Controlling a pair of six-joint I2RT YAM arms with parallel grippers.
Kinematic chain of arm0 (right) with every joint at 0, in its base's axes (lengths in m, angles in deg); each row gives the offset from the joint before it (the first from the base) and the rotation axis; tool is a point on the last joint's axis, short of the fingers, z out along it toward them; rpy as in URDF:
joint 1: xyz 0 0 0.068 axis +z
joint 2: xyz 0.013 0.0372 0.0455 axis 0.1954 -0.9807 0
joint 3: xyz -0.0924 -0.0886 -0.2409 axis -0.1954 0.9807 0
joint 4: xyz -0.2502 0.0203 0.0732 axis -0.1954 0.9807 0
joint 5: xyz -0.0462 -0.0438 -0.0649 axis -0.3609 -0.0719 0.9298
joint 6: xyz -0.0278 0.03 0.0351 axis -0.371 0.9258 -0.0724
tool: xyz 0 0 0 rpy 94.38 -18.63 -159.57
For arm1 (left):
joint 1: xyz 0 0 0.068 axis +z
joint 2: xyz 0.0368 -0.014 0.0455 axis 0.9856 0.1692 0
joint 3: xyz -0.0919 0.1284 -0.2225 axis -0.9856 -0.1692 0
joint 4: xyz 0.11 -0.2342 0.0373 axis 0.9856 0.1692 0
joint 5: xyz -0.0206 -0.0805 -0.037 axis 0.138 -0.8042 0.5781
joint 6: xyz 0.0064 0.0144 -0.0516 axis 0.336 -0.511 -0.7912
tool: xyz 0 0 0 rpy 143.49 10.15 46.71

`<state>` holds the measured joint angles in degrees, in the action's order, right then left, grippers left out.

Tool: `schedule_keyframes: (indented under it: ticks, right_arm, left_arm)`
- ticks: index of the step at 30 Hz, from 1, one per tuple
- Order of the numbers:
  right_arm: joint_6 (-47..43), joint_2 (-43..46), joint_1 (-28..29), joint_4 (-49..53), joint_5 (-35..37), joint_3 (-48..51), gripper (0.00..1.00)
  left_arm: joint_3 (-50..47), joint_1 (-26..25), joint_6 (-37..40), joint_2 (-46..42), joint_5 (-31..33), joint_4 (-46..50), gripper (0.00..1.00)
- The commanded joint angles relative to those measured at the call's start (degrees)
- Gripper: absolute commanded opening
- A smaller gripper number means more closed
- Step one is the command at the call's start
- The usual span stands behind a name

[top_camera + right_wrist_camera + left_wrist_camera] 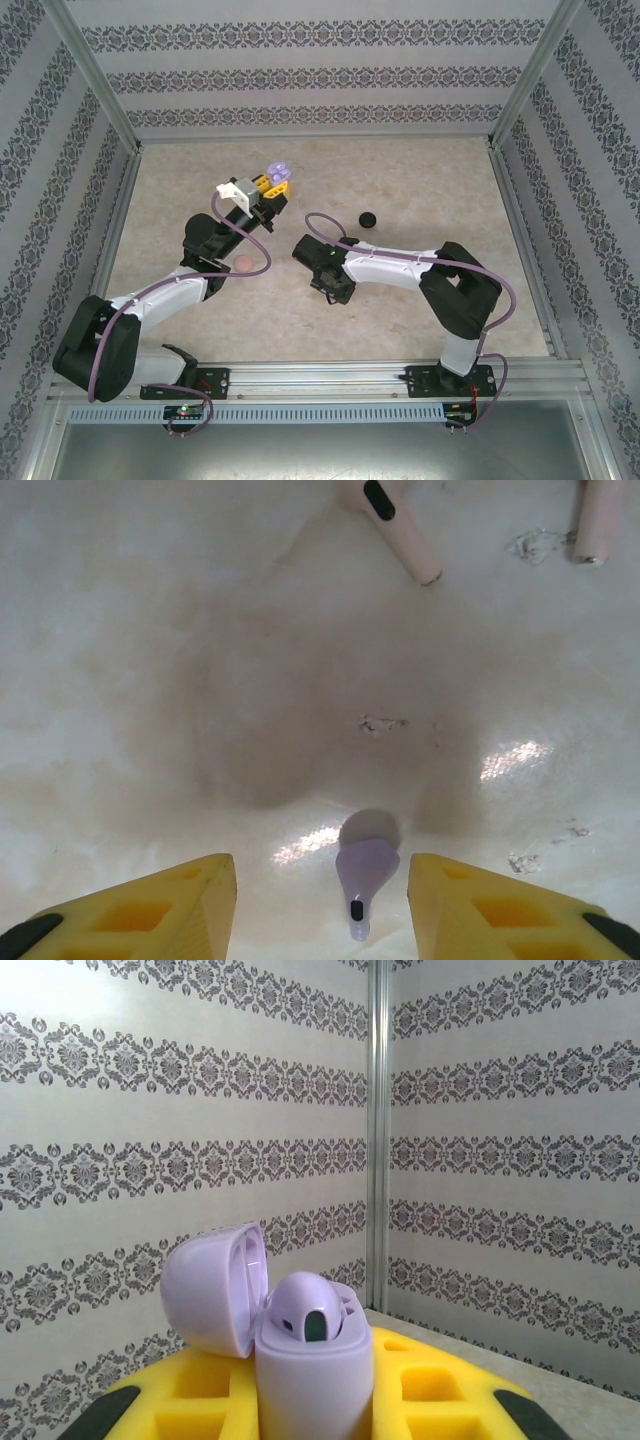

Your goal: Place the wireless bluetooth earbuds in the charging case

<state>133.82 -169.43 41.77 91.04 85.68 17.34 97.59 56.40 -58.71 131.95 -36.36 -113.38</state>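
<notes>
Right gripper [320, 875] hangs low over the table [200, 680], jaws partway open. A purple earbud [362, 875] lies flat between them, closer to one finger, and I can't see any contact. The pale pink earbuds [400, 535] lie further ahead, with lots of bare table in between. Left gripper [320, 1405] is clamped on the purple charging case [310, 1370], which is upright with its lid [215, 1290] flipped open. A second purple earbud [305, 1310] is already seated inside.

The left arm [150, 300] and right arm [390, 268] have black joints, white shells, looping purple cables [98, 355], and yellow pocketed fingers [160, 910] with black bases.
</notes>
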Motion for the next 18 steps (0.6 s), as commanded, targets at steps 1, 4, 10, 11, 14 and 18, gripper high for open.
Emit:
schedule_keyframes:
  ticks: [1,4,10,11,14,18]
  right_arm:
    - [1.3,-1.0,0.6,1.9,-0.1,-0.9,0.48]
    - [1.4,-1.6,0.6,1.7,0.0,-0.5,0.47]
    - [1.2,-2.7,0.5,1.6,-0.3,-0.4,0.45]
    - [1.1,-2.9,0.5,1.5,-0.4,-0.2,0.45]
    - [1.1,-3.2,0.4,1.2,-0.5,0.0,0.44]
    - [0.8,-3.6,0.2,1.2,-0.7,0.2,0.42]
  left_arm:
    - [-0.6,0.9,-0.2,-1.7,-0.3,-3.6,0.0]
    - [-0.7,0.9,-0.5,-1.7,-0.5,-3.9,0.0]
    - [-0.9,1.1,-0.8,-1.6,-0.6,-4.0,0.0]
    - [-1.0,1.1,-0.8,-1.6,-0.6,-4.0,0.0]
    - [-0.8,1.1,-0.8,-1.7,-0.6,-4.1,0.0]
    - [-0.8,1.1,-0.8,-1.7,-0.6,-4.1,0.0]
